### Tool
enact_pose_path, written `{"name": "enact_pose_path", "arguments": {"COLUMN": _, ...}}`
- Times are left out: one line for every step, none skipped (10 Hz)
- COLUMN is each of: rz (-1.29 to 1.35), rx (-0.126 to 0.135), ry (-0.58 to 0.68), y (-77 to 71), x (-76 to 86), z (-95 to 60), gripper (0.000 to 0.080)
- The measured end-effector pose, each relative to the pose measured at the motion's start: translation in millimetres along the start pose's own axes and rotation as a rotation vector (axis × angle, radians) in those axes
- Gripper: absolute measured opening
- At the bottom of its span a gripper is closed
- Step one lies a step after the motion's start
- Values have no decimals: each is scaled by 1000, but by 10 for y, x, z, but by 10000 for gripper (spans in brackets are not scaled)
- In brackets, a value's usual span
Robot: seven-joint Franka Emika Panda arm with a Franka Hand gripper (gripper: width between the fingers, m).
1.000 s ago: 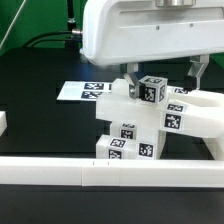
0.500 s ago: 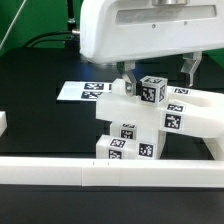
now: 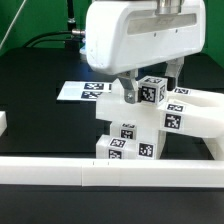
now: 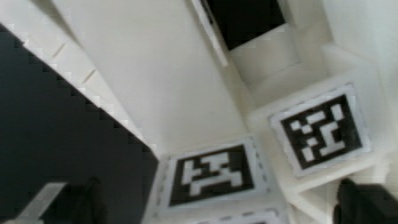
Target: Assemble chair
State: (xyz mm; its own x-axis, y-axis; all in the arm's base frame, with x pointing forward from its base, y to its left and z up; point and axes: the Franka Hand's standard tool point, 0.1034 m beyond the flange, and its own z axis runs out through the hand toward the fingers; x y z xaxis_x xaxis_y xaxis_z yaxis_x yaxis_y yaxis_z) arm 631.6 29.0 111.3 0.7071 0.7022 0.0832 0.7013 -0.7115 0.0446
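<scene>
The partly joined white chair [image 3: 135, 128] stands at the middle of the black table, with tags on its stacked blocks and an arm reaching to the exterior view's right. A small tagged cube [image 3: 151, 89] sits on top of it. My gripper [image 3: 151, 82] hangs over that cube, open, with one finger [image 3: 128, 92] on each side and nothing held. In the wrist view the chair's white surfaces [image 4: 160, 80] and two tags [image 4: 324, 125] fill the picture, and my gripper [image 4: 210, 205] shows only as dark fingertips [image 4: 365, 198] at the edges.
The marker board [image 3: 82, 91] lies flat behind the chair on the exterior view's left. A long plain white rail [image 3: 90, 172] runs along the table's front. A small white piece [image 3: 3, 122] sits at the far left edge.
The hand has turned and come down a little. The fingers still stand open around the top cube. The chair has not moved.
</scene>
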Motion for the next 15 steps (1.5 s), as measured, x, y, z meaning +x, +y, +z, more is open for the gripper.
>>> {"name": "enact_pose_path", "arguments": {"rz": 0, "rx": 1, "ry": -1, "y": -2, "x": -3, "z": 4, "gripper": 537}}
{"name": "enact_pose_path", "arguments": {"rz": 6, "rx": 1, "ry": -1, "y": -3, "x": -2, "z": 4, "gripper": 384}}
{"name": "enact_pose_path", "arguments": {"rz": 7, "rx": 0, "ry": -1, "y": 4, "x": -9, "z": 4, "gripper": 384}}
{"name": "enact_pose_path", "arguments": {"rz": 18, "rx": 0, "ry": -1, "y": 16, "x": -20, "z": 4, "gripper": 265}}
{"name": "enact_pose_path", "arguments": {"rz": 32, "rx": 0, "ry": -1, "y": 15, "x": -19, "z": 4, "gripper": 265}}
{"name": "enact_pose_path", "arguments": {"rz": 32, "rx": 0, "ry": -1, "y": 16, "x": -20, "z": 4, "gripper": 265}}
{"name": "enact_pose_path", "arguments": {"rz": 53, "rx": 1, "ry": -1, "y": 15, "x": -19, "z": 4, "gripper": 265}}
{"name": "enact_pose_path", "arguments": {"rz": 140, "rx": 1, "ry": -1, "y": 15, "x": -20, "z": 5, "gripper": 265}}
{"name": "enact_pose_path", "arguments": {"rz": 254, "rx": 0, "ry": 0, "y": 14, "x": -18, "z": 6, "gripper": 265}}
{"name": "enact_pose_path", "arguments": {"rz": 403, "rx": -4, "ry": 7, "y": 6, "x": -6, "z": 8, "gripper": 265}}
{"name": "enact_pose_path", "arguments": {"rz": 535, "rx": -10, "ry": 18, "y": -7, "x": 14, "z": 9, "gripper": 265}}
{"name": "enact_pose_path", "arguments": {"rz": 634, "rx": -12, "ry": 22, "y": -10, "x": 28, "z": 13, "gripper": 266}}
{"name": "enact_pose_path", "arguments": {"rz": 736, "rx": -13, "ry": 26, "y": -7, "x": 32, "z": 16, "gripper": 266}}
{"name": "enact_pose_path", "arguments": {"rz": 786, "rx": -12, "ry": 26, "y": -7, "x": 32, "z": 16, "gripper": 268}}
{"name": "enact_pose_path", "arguments": {"rz": 842, "rx": -10, "ry": 27, "y": -9, "x": 33, "z": 16, "gripper": 268}}
